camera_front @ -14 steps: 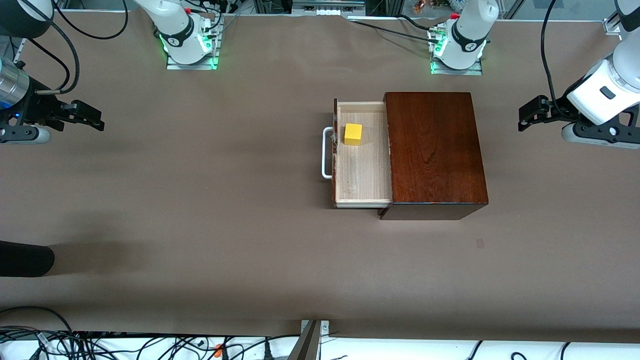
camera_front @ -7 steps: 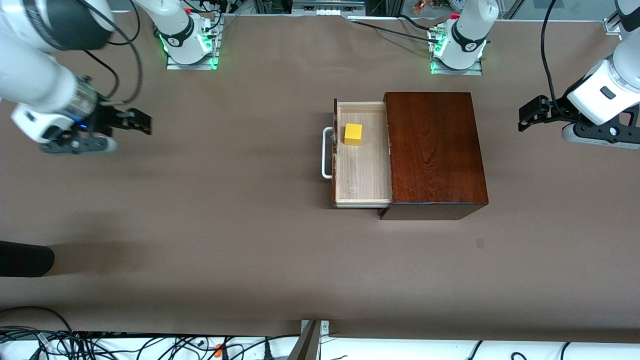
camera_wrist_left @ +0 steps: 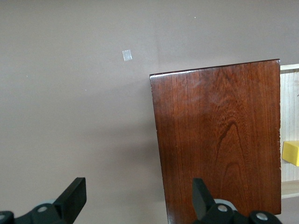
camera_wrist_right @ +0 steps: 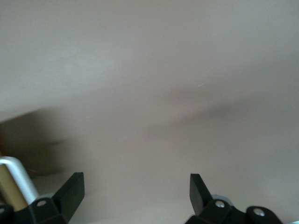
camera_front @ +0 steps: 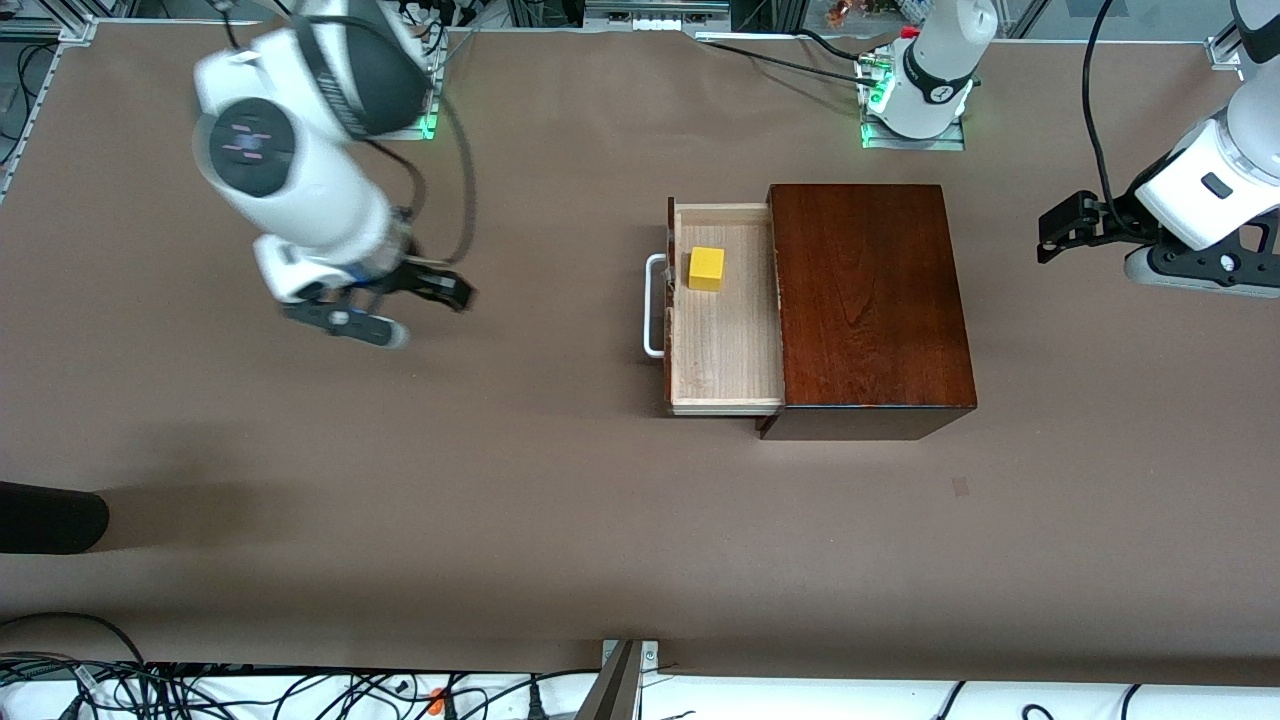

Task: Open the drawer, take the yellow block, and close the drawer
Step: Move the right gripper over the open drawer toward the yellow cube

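The drawer (camera_front: pixel 725 340) stands pulled out of the dark wooden box (camera_front: pixel 870 300) toward the right arm's end of the table, its white handle (camera_front: pixel 653 305) leading. The yellow block (camera_front: pixel 706 268) rests inside the pale tray, in the part farther from the front camera. My right gripper (camera_front: pixel 450 290) hangs open and empty over bare table, well short of the handle (camera_wrist_right: pixel 18 179), which shows at the edge of the right wrist view past the right gripper (camera_wrist_right: pixel 136 191). My left gripper (camera_front: pixel 1045 235) waits open beside the box's closed end; the left gripper (camera_wrist_left: pixel 138 196) looks onto the box top (camera_wrist_left: pixel 219 140) and the block (camera_wrist_left: pixel 290 153).
A small pale mark (camera_front: pixel 960 487) lies on the brown table nearer the front camera than the box. A dark rounded object (camera_front: pixel 50 517) pokes in at the right arm's end. Cables (camera_front: pixel 200 690) run along the near edge.
The right arm has swung from its end of the table toward the drawer, gripper still open. The left arm, drawer and block have not moved.
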You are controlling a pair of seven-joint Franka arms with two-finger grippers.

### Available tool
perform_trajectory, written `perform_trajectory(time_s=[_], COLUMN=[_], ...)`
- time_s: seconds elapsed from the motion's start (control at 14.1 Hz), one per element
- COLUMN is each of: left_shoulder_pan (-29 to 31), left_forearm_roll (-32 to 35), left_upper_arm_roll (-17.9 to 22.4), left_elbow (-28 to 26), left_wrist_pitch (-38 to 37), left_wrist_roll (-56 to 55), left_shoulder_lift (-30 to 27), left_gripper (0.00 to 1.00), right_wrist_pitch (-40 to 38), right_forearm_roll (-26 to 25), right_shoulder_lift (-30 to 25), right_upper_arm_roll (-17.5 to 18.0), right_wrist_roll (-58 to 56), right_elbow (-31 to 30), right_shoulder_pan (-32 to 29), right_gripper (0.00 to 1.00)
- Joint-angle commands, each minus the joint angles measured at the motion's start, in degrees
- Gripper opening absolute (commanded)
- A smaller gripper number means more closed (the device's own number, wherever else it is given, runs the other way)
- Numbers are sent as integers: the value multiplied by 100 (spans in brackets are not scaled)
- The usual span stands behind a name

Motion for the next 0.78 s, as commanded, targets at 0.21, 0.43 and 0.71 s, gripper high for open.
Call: perform_trajectory(time_s=[0.21,0.43,0.71], left_shoulder_pan=[-17,-17,-17], left_forearm_roll=[114,114,122], left_upper_arm_roll=[6,6,6], left_elbow=[36,36,36], left_wrist_pitch=[-26,-26,-26], left_wrist_roll=[43,52,52], left_shoulder_lift=[-28,-28,-28], left_gripper=[100,100,100], right_wrist_pitch=[946,1359,1106], right_forearm_roll=[847,963,989], right_shoulder_lift=[571,702,650], right_upper_arm_roll=[-29,-37,-37], right_wrist_roll=[3623,5171,5377], right_elbow=[551,560,779], right_shoulder_pan=[908,1558,1551], right_gripper=[100,100,100])
